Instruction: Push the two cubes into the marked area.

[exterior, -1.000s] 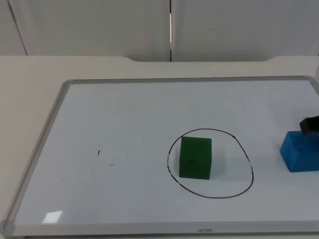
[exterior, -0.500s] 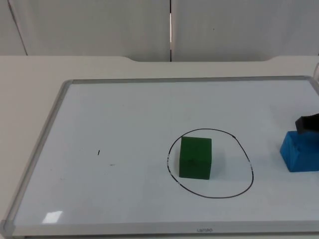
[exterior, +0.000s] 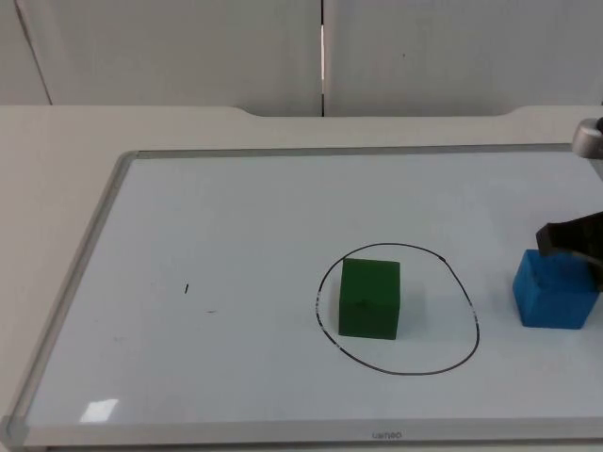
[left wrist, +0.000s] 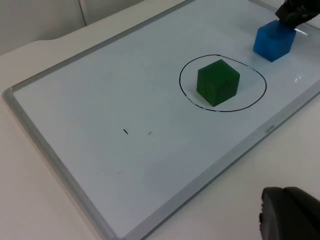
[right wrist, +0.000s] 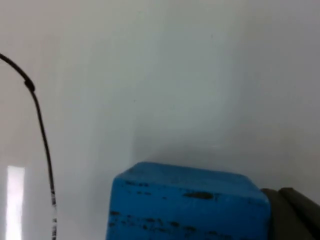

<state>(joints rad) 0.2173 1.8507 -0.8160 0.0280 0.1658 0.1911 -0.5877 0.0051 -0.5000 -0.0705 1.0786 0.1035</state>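
A green cube [exterior: 369, 298] [left wrist: 218, 82] stands inside the black drawn circle [exterior: 468, 299] [left wrist: 261, 80], towards its left side. A blue cube [exterior: 554, 290] [left wrist: 272, 40] [right wrist: 187, 205] rests on the whiteboard just right of the circle, outside its line [right wrist: 42, 140]. My right gripper [exterior: 571, 238] [left wrist: 296, 11] [right wrist: 291, 214] is shut and pressed against the blue cube's far right side. My left gripper [left wrist: 290, 215] waits off the board, near its front edge.
The whiteboard's grey frame [exterior: 94, 235] bounds the work surface, and a small pen mark [exterior: 187, 289] lies on its left half. The white table [exterior: 57, 141] surrounds the board and ends at the grey partition wall [exterior: 188, 47].
The right gripper has slid left and the blue cube has moved left with it, closer to the circle. The green cube has stayed in place.
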